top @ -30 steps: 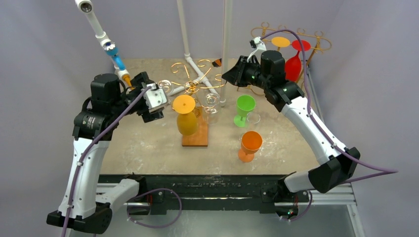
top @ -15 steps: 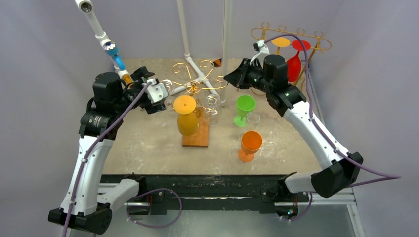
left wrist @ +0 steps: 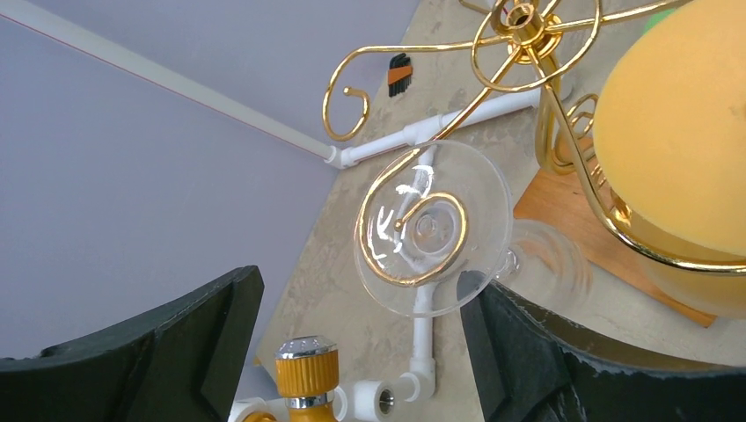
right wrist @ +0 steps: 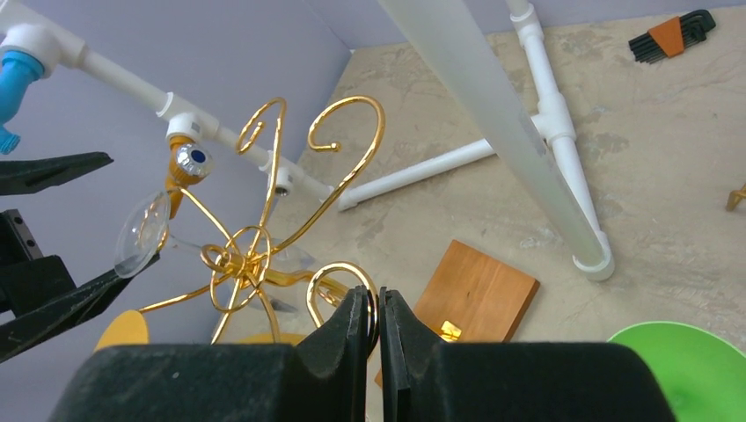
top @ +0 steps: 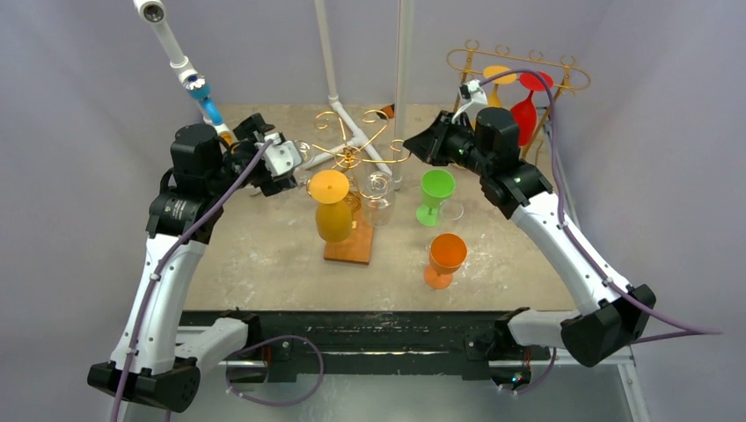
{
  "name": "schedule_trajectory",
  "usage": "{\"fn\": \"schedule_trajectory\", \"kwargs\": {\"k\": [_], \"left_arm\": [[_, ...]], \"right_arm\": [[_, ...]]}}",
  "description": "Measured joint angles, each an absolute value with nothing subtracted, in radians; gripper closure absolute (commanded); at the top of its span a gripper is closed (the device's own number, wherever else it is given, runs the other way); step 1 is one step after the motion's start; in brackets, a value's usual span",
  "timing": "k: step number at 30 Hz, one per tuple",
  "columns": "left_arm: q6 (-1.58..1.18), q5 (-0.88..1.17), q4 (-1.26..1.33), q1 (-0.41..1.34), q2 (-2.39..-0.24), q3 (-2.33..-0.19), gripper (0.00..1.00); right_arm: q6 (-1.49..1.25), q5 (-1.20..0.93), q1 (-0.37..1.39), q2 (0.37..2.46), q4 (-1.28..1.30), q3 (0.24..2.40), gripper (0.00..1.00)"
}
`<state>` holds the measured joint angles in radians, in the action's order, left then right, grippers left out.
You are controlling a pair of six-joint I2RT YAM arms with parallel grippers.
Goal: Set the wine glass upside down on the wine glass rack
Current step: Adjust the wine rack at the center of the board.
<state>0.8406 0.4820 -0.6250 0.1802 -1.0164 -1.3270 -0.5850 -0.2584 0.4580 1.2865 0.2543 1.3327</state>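
- Left tool (left wrist: 359,303): fingers wide apart, flanking the clear wine glass (left wrist: 475,189), whose foot sits in a curl of the gold rack (left wrist: 521,16).
- Right tool (right wrist: 373,308): clamped on another rack curl.

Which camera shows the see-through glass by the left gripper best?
The left wrist camera: the clear glass fills the middle, foot hung in the gold rack. The right wrist view shows its foot sideways, far off; the top view, just a faint glint.

Top cam overhead, looks down, wrist cams close-up, facing inward, both share gold rack (left wrist: 521,15)
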Motion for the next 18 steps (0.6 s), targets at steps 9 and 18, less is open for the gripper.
{"fn": "schedule_trajectory", "kwargs": {"k": [9,18], "left_arm": [[0.799,0.476,-0.585,0.180,-1.044,-1.327,0.13],[0.796,0.475,-0.582,0.180,-1.066,-1.327,0.14]], "right_arm": [[-0.614,-0.219,0.473,1.241,0.260,1.298,1.00],[-0.639,-0.085,0.543,1.212,0.295,1.298,1.00]]}}
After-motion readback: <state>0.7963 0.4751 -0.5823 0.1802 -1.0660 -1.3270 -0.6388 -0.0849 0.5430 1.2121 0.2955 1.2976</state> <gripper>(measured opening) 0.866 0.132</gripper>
